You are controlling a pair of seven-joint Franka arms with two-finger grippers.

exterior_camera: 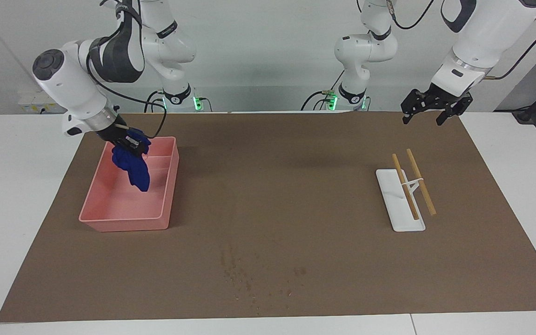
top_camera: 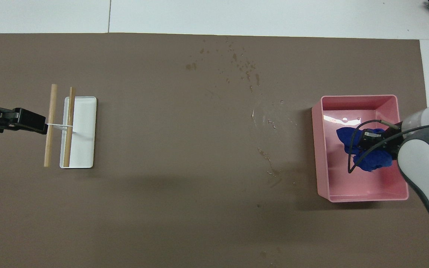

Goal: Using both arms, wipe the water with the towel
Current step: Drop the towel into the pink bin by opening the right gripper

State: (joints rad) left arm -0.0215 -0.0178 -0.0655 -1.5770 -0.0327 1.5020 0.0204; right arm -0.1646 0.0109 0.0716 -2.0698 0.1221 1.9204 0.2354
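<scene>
Towel (exterior_camera: 133,166) hangs clamped in the right hand (exterior_camera: 130,142) over the pink tray (exterior_camera: 110,223); lift clear before crossing to the water (exterior_camera: 240,274). Left hand (exterior_camera: 431,109) waits, spread apart.

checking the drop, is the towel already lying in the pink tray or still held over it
Still held, not yet let go: the towel hangs bunched from the right gripper over the pink tray, its lower end dangling inside the walls.
</scene>
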